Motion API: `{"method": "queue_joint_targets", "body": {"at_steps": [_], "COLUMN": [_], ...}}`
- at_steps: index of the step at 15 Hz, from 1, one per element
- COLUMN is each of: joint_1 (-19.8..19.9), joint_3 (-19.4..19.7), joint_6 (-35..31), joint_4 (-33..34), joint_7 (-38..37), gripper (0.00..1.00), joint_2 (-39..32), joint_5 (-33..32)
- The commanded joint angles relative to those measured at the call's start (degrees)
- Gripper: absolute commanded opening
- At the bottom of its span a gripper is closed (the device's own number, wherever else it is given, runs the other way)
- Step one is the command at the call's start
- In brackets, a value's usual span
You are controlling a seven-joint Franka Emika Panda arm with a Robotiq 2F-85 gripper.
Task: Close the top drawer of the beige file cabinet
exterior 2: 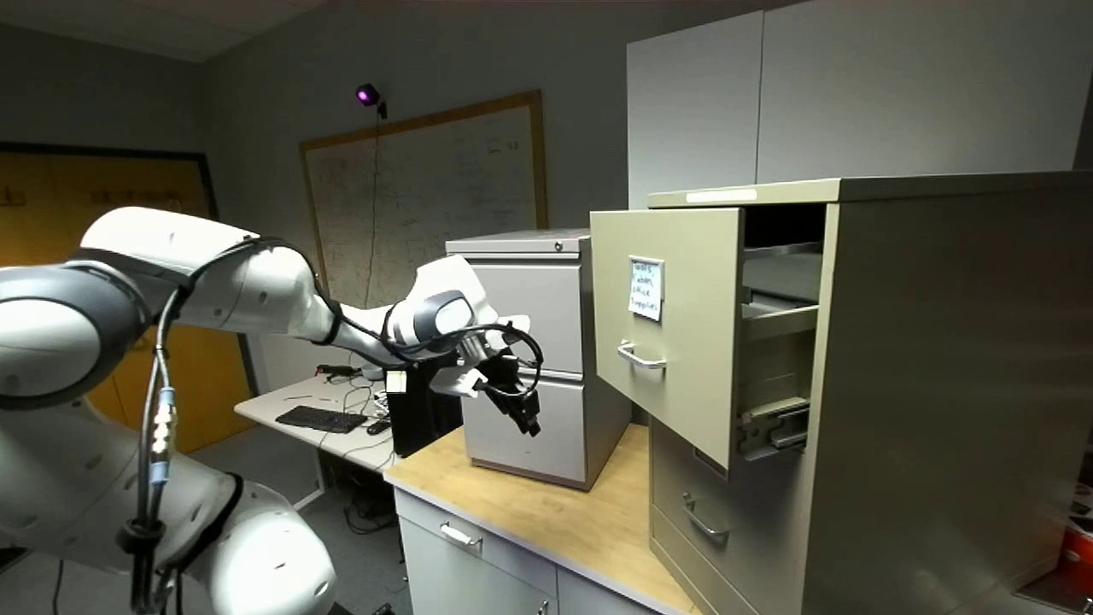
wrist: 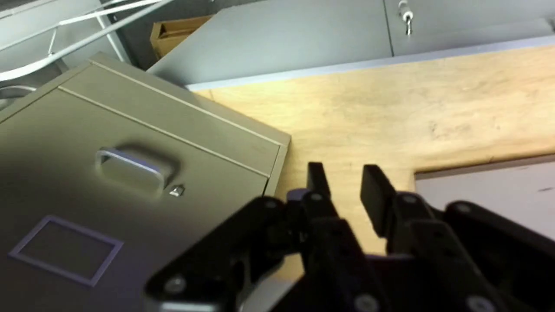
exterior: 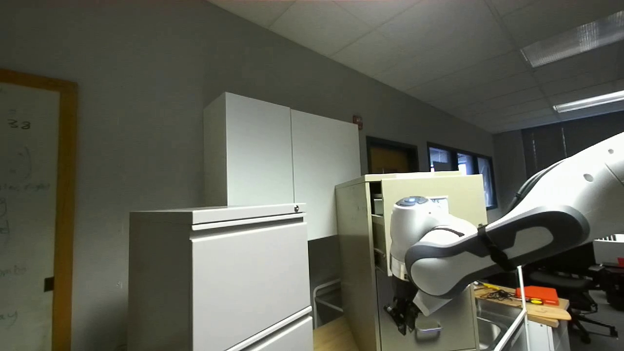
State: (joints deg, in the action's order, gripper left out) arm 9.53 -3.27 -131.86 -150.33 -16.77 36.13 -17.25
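Top drawer (exterior 2: 696, 329) standing open in the beige cabinet (exterior 2: 931, 384).
In an exterior view it sits at two o'clock from the gripper (exterior 2: 528, 423); the wrist view shows its jaws apart.

Label (exterior 2: 646, 289), handwritten, four lines, on the top drawer (exterior 2: 696, 329); right of centre in an exterior view. Reading: first line unclear; second apparently "Cabin", ending uncertain; third "office"; fourth "supplies". The same label (exterior: 441, 203), right of centre in an exterior view: partly covered, its visible letters not securely legible.

Whiteboard (exterior: 34, 219), far left of an exterior view. Number "38" (exterior: 19, 125), handwritten in dark strokes, upper left of the view. Below it, fainter handwriting, cut off at the left edge; wording uncertain. The same whiteboard (exterior 2: 427, 188), upper centre of an exterior view: faint handwriting, too small to read.
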Motion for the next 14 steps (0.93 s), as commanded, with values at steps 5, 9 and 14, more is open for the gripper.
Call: {"method": "queue_joint_targets", "body": {"at_steps": [5,9,14], "joint_1": [8.93,16.34,29.24], "joint_3": [-8.51,-12.97,-16.39], "joint_6": [-11.29,-17.86,-26.57], "joint_4": [-3.25,-2.63,-1.87], "joint_7": [-9.88,-13.72,-18.51], "gripper": [0.0,0.0,0.0], "joint_2": [10.61,13.97,18.21], "joint_5": [-10.85,-16.48,-22.26]}}
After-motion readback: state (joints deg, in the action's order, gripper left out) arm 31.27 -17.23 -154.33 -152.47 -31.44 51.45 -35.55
